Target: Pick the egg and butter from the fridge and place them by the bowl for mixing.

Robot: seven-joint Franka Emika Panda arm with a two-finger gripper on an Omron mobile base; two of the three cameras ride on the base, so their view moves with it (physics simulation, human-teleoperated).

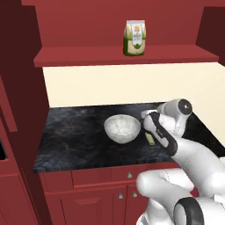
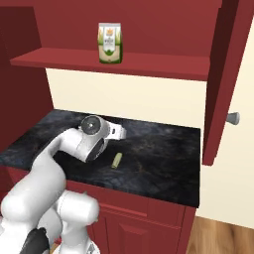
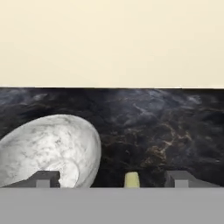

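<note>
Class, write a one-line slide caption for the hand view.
Open claw over a dark counter, a yellow butter stick between its tips, white bowl just beside.

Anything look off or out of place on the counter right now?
Nothing stands out. The bowl sits upright on the dark counter, nothing spilled around it. A small yellowish stick, likely the butter, lies flat on the counter close beside the bowl. The tool is open just above it. A bag stands upright on the shelf.
</note>
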